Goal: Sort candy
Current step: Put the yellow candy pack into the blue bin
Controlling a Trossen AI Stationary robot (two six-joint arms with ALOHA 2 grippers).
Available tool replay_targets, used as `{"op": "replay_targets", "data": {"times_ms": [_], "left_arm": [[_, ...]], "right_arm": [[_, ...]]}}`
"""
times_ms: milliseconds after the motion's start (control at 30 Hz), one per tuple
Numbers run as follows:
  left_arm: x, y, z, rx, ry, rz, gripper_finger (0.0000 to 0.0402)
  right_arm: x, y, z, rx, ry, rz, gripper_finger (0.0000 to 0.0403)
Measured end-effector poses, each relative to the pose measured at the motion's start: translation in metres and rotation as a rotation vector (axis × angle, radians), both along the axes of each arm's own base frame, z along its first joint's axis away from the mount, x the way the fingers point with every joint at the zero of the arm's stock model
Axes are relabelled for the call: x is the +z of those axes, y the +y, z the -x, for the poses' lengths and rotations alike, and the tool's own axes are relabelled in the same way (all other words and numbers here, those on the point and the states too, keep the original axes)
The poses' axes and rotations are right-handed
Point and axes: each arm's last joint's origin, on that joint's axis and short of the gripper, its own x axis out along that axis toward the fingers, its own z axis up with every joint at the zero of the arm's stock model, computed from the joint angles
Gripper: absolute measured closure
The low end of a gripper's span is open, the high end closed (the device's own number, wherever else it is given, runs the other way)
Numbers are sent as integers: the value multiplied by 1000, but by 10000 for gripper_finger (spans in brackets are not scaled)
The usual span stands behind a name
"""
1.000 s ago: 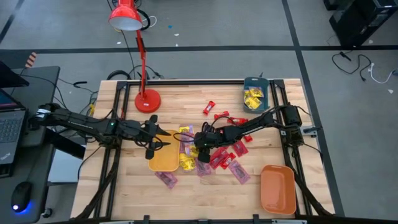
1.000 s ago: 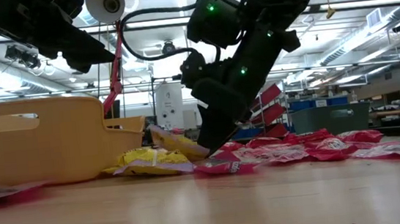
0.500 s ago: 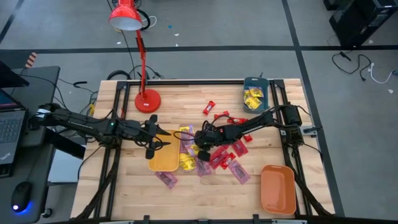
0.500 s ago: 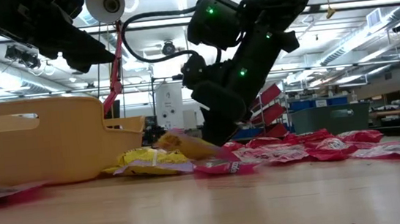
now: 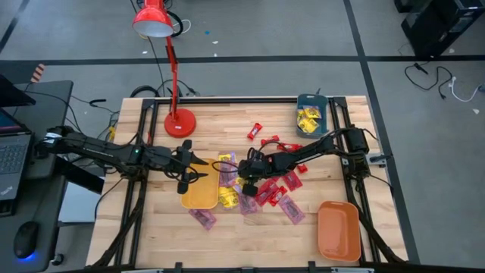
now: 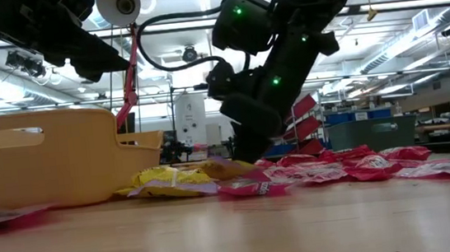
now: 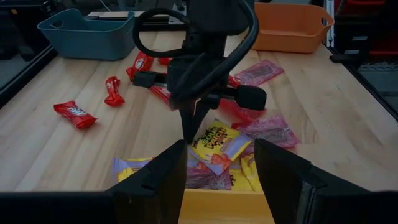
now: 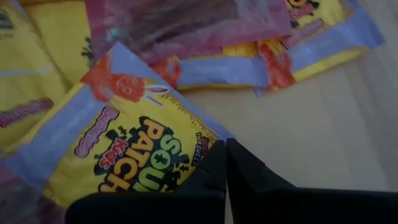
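The right gripper (image 5: 244, 179) is reaching into the middle of the counter (image 5: 151, 227), at the edge of the candy (image 5: 265, 189) pile beside the yellow tray (image 5: 198, 194). From above, its tip is hiding what it is doing. The right wrist view is showing it: the two dark fingers (image 8: 217, 177) are pressing together on the corner of a yellow Sour Patch Kids packet (image 8: 118, 155), pinching it, with more yellow packets and a pinkish-purple packet (image 8: 186, 22) lying around it on the wood. In the left wrist view the same packet (image 7: 214, 138) is lying under the tip of the right gripper (image 7: 186, 127).

The low view is showing the gripper (image 6: 240, 153) coming down at a slant to counter level, with yellow candy (image 6: 168, 181) heaped beside the yellow tray (image 6: 46, 160) and red wrappers (image 6: 353, 166) lying in a row.

The left gripper (image 5: 186, 173) is hovering over the yellow tray's end, its fingers (image 7: 158, 180) partly open and holding nothing.

The overhead view is showing the teal tray (image 5: 311, 115) with yellow packets at the far right corner, the orange tray (image 5: 338, 230) at the near right, and the red desk lamp (image 5: 179, 121).
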Motion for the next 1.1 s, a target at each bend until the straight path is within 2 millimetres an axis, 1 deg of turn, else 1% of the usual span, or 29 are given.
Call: {"op": "replay_targets", "data": {"times_ms": [100, 267, 333, 400, 467, 600, 700, 900, 1000, 1100], "left_arm": [[0, 0, 0, 1, 0, 0, 211], [0, 0, 0, 3, -1, -1, 211], [0, 0, 0, 11, -1, -4, 211], [0, 1, 0, 21, -2, -8, 211], [0, 1, 0, 29, -3, -11, 211], [0, 1, 0, 33, -3, -13, 211], [0, 1, 0, 33, -3, -13, 211], [0, 1, 0, 33, -3, -13, 211], [0, 1, 0, 33, -3, -13, 211], [0, 1, 0, 33, -3, -13, 211]], "right_arm": [[5, 0, 3, -16, 8, 37, 403], [27, 2, 9, -36, -16, 133, 403], [32, 4, 10, -26, -30, 142, 403], [38, 4, 11, -16, -46, 121, 403], [41, 5, 11, -24, -66, 65, 403], [40, 5, 11, -43, -64, -32, 393], [40, 7, 11, -26, -62, -58, 365], [40, 8, 11, -19, -61, -60, 279], [37, 6, 12, -32, -56, -60, 241], [30, 3, 15, -41, -59, -59, 213]]}}
